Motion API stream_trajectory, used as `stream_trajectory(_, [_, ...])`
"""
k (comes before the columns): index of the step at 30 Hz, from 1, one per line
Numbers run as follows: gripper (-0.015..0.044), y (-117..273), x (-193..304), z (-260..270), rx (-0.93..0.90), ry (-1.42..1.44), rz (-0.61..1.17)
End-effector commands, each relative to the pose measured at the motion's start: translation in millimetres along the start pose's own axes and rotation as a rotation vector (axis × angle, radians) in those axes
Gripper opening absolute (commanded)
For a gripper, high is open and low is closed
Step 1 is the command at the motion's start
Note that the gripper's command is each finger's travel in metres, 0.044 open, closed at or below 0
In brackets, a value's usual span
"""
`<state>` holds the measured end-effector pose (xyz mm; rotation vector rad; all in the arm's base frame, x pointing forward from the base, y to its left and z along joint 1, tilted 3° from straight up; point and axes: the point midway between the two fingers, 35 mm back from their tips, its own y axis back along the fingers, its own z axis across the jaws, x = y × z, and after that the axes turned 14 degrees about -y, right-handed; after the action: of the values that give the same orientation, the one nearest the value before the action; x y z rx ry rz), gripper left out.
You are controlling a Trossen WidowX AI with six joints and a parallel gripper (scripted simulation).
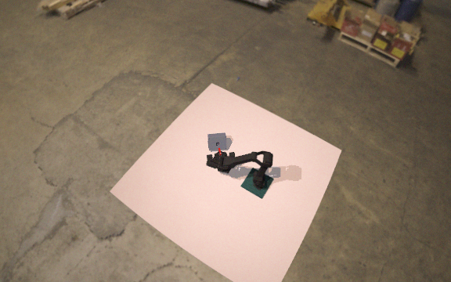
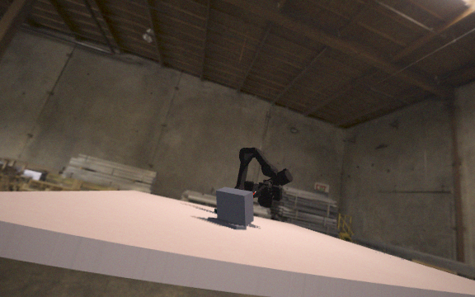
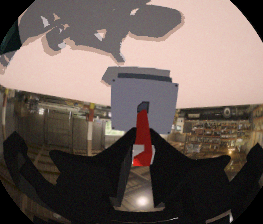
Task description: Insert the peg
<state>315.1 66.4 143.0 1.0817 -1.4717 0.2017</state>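
Note:
The red peg [image 1: 219, 151] [image 2: 254, 193] [image 3: 142, 125] is held between the closed fingers of my gripper [image 1: 221, 154] [image 3: 142, 131], off the table. Its free end points toward the grey panel [image 1: 212, 138] [image 2: 234, 205] [image 3: 123, 102]. The dark hole [image 1: 218, 143] [image 3: 143, 106] is in the panel's face. In the wrist view the peg's end overlaps the lower edge of the hole, which looks angular. In the top view a small gap shows between peg and hole. The exterior view shows the panel's back, so the hole is hidden there. I cannot tell how well the flat sides match.
The pale table [image 1: 194, 196] [image 2: 118, 231] carries the panel and the arm. The arm's dark green base plate [image 1: 251, 189] lies behind the gripper. The arm's shadow falls on the table beside the panel.

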Motion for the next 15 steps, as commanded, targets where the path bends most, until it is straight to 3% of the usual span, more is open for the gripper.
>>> stream_trajectory(1, [0.0000,-3,0,0,0.004,0.002,0.008])
stream_trajectory(15, [0.0000,-14,1,-2,0.022,-0.009,0.028])
